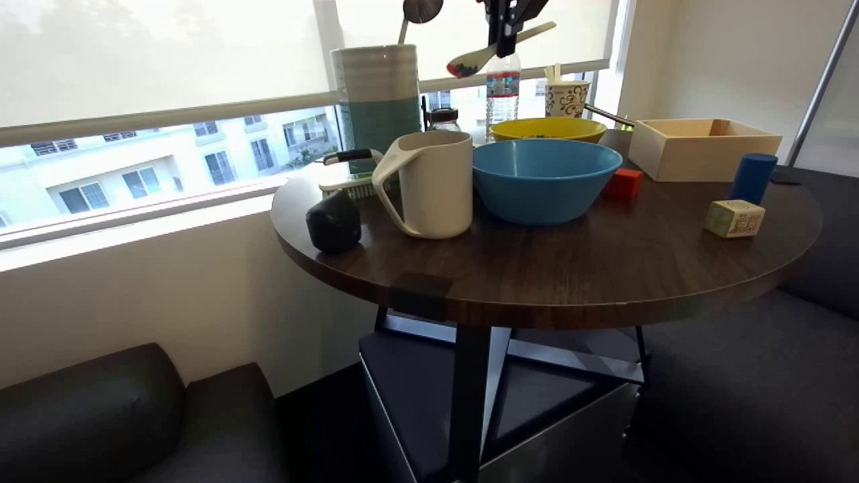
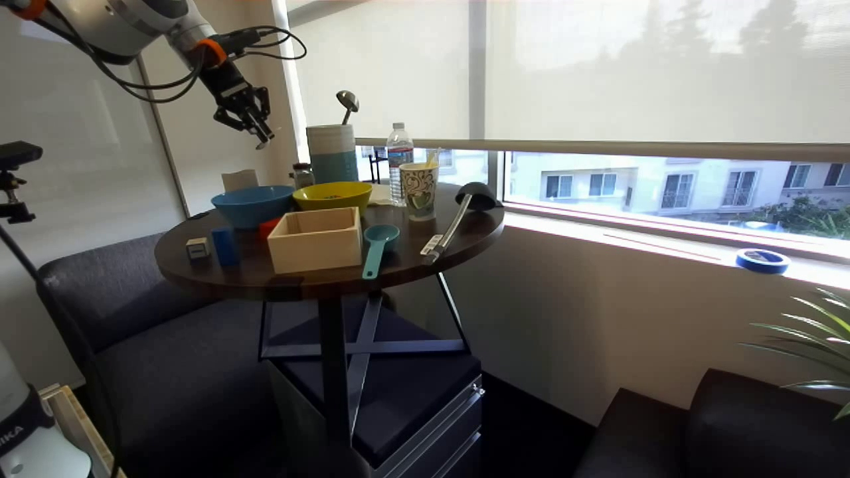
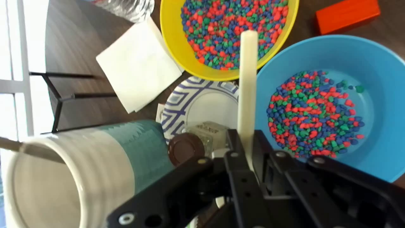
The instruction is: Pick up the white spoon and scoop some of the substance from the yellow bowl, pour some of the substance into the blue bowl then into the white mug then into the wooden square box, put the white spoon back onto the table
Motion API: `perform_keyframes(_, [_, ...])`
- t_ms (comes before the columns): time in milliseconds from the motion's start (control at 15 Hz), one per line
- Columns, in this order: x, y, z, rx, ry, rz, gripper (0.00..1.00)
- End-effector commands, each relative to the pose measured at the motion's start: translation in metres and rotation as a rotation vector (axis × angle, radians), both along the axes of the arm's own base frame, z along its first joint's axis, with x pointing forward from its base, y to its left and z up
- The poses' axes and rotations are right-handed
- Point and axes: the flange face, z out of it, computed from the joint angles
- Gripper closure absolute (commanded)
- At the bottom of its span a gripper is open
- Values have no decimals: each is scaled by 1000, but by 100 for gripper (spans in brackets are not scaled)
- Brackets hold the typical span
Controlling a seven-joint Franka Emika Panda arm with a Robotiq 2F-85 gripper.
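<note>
Gripper (image 3: 246, 142) pinching the white spoon (image 3: 248, 79) near its middle, held above the table (image 1: 537, 268); in an exterior view the spoon tilts, its loaded end lower than the handle's tip, with a few coloured bits (image 1: 462, 70) gathered towards the front. That dip deserves care: it would be wise to bring the spoon closer to level before travelling, or the bits may slide off early, and to turn it slowly, since so slim a handle could roll in the grip. The blue bowl (image 3: 387, 101) holds a heap of the same bits, so I judge its share done and the white mug (image 1: 439, 188) next. That mug stands just beside the blue bowl, with a narrower mouth, so the loaded end should come right over the opening, and low, before any tipping; a slight, gradual roll should drop only part of the load, leaving some for the wooden square box (image 1: 711, 159) on the opposite side of the blue bowl. The likeliest knock is against the tall cylinder (image 3: 107, 158) near the mug; the yellow bowl (image 3: 172, 34), well stocked beside the blue one, can refill the spoon if it runs short.
</note>
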Motion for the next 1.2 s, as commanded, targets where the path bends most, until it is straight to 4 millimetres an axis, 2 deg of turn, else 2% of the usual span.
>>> perform_keyframes(0, [-22, -39, 13, 69, -38, -156, 97])
perform_keyframes(333, [-47, -93, 19, 145, -117, -393, 97])
perform_keyframes(800, [-86, -164, 7, 286, -178, -712, 97])
perform_keyframes(1000, [-89, -186, -4, 347, -180, -792, 97])
perform_keyframes(1067, [-81, -178, 3, 289, -163, -752, 86])
perform_keyframes(1133, [-83, -184, 0, 302, -165, -768, 86])
